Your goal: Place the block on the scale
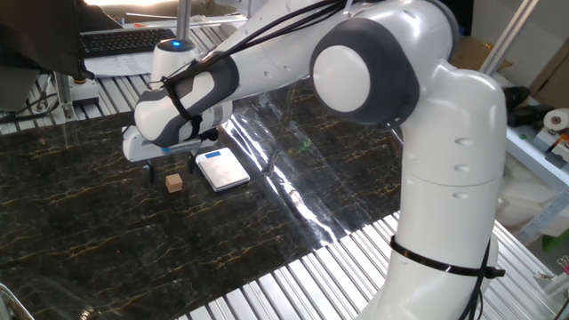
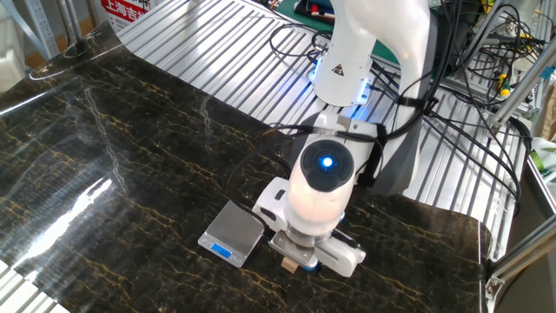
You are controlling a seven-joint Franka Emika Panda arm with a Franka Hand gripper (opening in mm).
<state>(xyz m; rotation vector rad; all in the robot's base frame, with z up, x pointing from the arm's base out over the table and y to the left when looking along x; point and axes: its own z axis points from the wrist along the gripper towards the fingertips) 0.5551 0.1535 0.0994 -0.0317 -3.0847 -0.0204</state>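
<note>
The block [image 1: 173,182], a tiny brown wooden cube, lies on the dark marble-patterned table just left of the scale [image 1: 222,169], a flat silver-white square with a blue display strip. My gripper [image 1: 172,165] hangs just above the block, its two dark fingers spread to either side of it and holding nothing. In the other fixed view my wrist covers most of the block [image 2: 290,264]; only a corner shows below the gripper [image 2: 300,257], right of the scale [image 2: 233,233].
Ribbed metal surfaces [image 1: 293,284] border the marble sheet. A keyboard [image 1: 124,40] lies at the back. Cables [image 2: 469,113] run behind the arm's base. A strip of glare [image 1: 284,178] crosses the table to the right of the scale.
</note>
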